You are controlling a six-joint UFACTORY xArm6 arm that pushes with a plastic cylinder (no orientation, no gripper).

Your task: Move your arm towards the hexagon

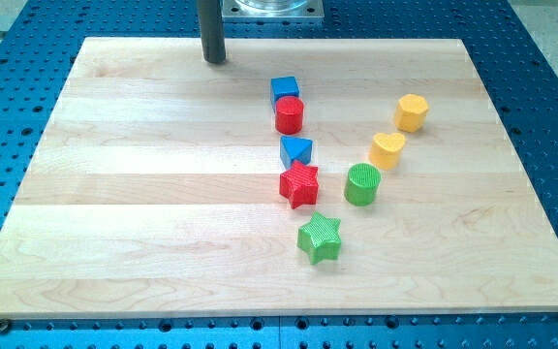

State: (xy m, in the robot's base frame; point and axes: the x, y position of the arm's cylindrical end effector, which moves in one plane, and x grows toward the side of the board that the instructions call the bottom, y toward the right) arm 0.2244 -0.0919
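The yellow hexagon (412, 112) lies on the wooden board at the view's upper right. My tip (215, 60) rests near the board's top edge, left of centre, far to the left of the hexagon. The nearest blocks to the tip are a blue cube (284, 89) and a red cylinder (290, 115), down and to its right.
A yellow heart (387, 150) lies below the hexagon, then a green cylinder (362, 184). A blue triangle (295, 150), a red star (299, 184) and a green star (320, 238) run down the middle. The wooden board (114, 213) sits on a blue perforated table (550, 116).
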